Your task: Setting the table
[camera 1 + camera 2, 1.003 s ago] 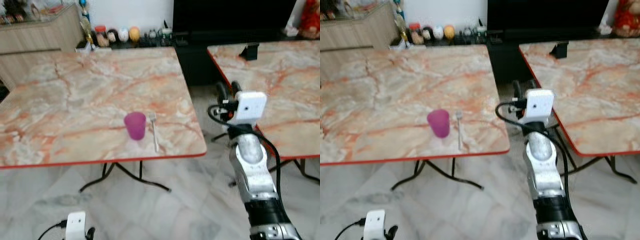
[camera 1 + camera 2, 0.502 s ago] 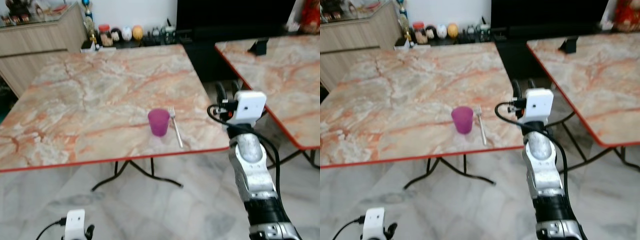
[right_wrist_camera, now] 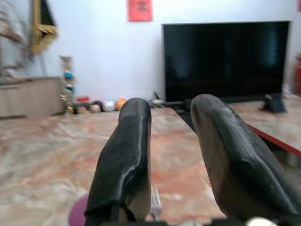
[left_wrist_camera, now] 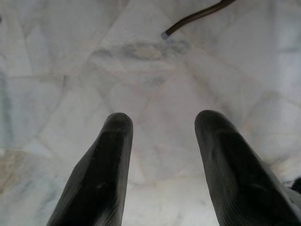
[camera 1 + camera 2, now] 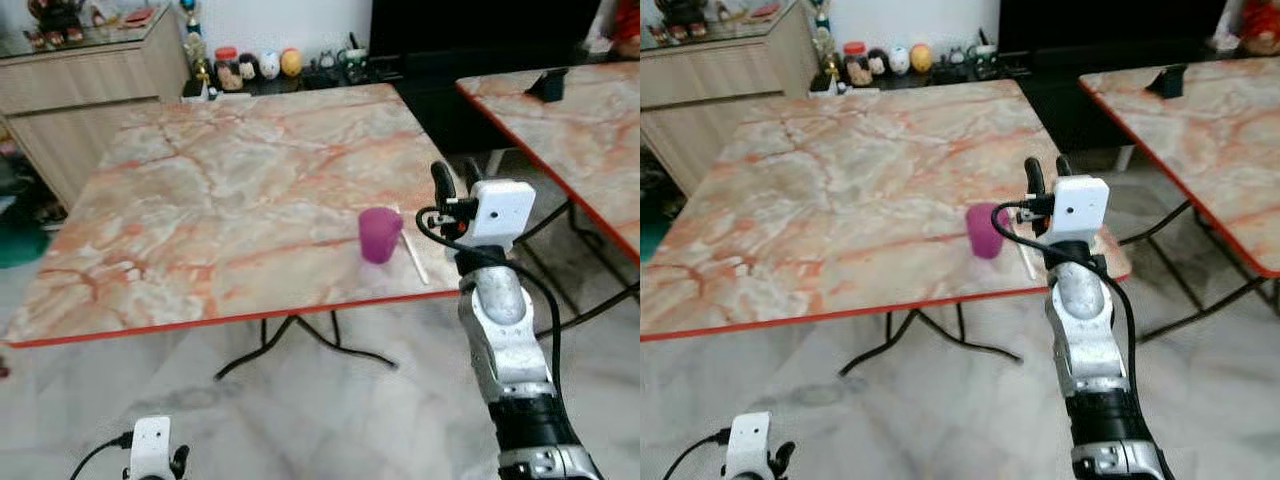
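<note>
A purple cup (image 5: 380, 235) stands near the front right corner of a marble table (image 5: 230, 200) with a red edge. A fork (image 5: 413, 258) lies just right of the cup, pointing away from me. My right gripper (image 5: 454, 180) is raised above table height beside that corner, right of the fork and apart from it. Its fingers (image 3: 126, 155) are open with nothing between them; the cup's rim (image 3: 77, 211) sits low in the right wrist view. My left gripper (image 4: 162, 123) hangs low over the floor, open and empty.
A second marble table (image 5: 590, 130) stands to the right with a black stand (image 5: 550, 84) on it; a floor gap separates the tables. A wooden cabinet (image 5: 90, 90), a shelf of jars (image 5: 258, 68) and a dark television (image 5: 480, 30) line the back.
The whole picture has shifted to the right, so the camera has turned left. The cup and fork now sit close beside my right gripper in the picture. Both arms keep their pose.
</note>
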Available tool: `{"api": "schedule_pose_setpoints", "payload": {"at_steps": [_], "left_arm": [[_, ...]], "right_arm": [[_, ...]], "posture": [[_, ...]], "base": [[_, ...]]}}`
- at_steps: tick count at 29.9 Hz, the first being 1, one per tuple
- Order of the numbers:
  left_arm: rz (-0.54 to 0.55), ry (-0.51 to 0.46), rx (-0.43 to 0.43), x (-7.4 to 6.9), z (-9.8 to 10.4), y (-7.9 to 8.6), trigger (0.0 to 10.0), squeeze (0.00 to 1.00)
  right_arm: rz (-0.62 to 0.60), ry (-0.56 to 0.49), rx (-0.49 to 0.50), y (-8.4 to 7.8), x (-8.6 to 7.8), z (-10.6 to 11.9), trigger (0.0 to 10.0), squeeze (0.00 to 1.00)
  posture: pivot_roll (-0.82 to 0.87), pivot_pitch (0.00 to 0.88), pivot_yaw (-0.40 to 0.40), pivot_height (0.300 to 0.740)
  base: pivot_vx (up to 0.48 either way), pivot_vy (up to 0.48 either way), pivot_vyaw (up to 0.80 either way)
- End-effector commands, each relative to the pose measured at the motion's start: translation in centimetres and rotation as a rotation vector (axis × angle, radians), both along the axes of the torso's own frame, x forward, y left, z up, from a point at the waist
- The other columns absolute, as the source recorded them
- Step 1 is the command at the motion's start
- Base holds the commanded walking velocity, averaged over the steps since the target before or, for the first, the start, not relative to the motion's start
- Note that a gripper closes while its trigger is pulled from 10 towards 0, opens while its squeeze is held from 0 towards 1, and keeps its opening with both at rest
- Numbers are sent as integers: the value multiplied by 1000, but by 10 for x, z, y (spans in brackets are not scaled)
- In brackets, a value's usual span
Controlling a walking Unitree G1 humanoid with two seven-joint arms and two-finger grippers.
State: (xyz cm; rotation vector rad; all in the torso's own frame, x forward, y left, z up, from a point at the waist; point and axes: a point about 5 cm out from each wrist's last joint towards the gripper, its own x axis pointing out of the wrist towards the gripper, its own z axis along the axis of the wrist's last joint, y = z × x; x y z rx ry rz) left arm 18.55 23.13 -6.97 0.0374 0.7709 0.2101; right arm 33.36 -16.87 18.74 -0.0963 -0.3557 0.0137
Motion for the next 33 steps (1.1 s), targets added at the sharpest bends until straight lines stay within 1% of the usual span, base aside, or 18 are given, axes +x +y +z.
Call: {"api": "schedule_pose_setpoints", "payload": {"at_steps": [1, 19, 24, 33], "left_arm": [[-14, 7, 12, -1, 0, 2, 10000, 0], [-26, 8, -10, 0, -1, -1, 10000, 0], [-32, 7, -10, -1, 0, 0, 10000, 0], [-39, 7, -8, 0, 0, 1, 10000, 0]], "right_arm": [[16, -31, 7, 5, 1, 9, 10000, 0], [14, -30, 12, 4, 1, 8, 10000, 0], [1, -29, 22, 3, 1, 7, 10000, 0], [-10, -29, 28, 0, 0, 6, 10000, 0]], "posture": [[-73, 0, 67, 714], [-73, 0, 69, 714], [-73, 0, 71, 714], [-76, 0, 72, 714]], "base": [[0, 0, 0], [0, 0, 0], [253, 0, 0], [0, 0, 0]]}}
